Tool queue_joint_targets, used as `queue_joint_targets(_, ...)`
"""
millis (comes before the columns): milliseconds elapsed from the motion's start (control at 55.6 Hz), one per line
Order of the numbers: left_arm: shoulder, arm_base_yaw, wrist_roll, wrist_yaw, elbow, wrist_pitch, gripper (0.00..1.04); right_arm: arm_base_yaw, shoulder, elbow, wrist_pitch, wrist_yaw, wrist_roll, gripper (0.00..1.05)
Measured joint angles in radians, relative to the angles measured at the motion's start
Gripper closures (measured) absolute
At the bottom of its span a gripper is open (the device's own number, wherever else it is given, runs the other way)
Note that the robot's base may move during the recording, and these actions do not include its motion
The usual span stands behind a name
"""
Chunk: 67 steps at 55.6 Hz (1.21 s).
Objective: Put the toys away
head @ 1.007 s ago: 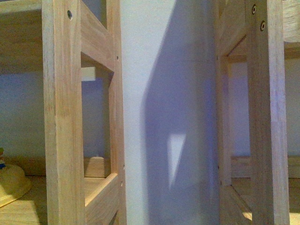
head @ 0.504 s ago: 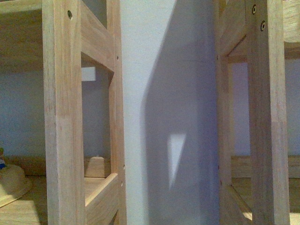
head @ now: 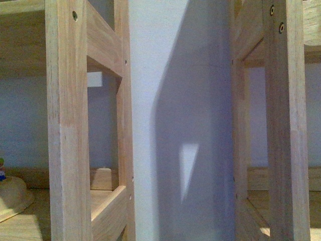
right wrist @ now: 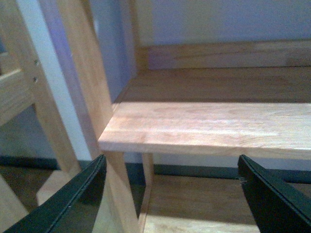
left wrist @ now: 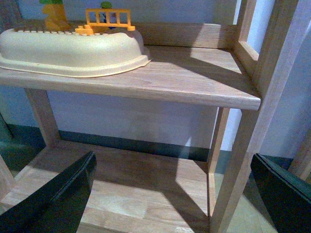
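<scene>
Both pincers (left wrist: 170,194) (right wrist: 170,194) agape, empty.

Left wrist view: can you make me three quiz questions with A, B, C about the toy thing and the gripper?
1. Where is the cream toy base? A on the floor; B in a gripper; C on the wooden shelf.
2. What colour is the little fence on it? A blue; B orange; C black.
3. How is the left gripper? A open, empty; B shut on the fence; C shut on the base.
Answers: C, it rests flat on the board; B, its rails are orange; A, its fingers stand wide apart with nothing between them.
</scene>
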Motion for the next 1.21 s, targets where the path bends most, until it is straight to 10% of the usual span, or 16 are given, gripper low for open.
queue_joint_targets(378, 0.000, 0.000, 0.000, 0.000, 0.000, 0.000, 0.06, -0.003, -0.057, -0.079, 0.019, 0.000, -0.027, 1.02)
queue_joint_targets(1205, 0.000, 0.000, 0.000, 0.000, 0.000, 0.000, 0.06, -0.005, -0.130, -0.152, 0.031, -0.002, -0.029, 0.93)
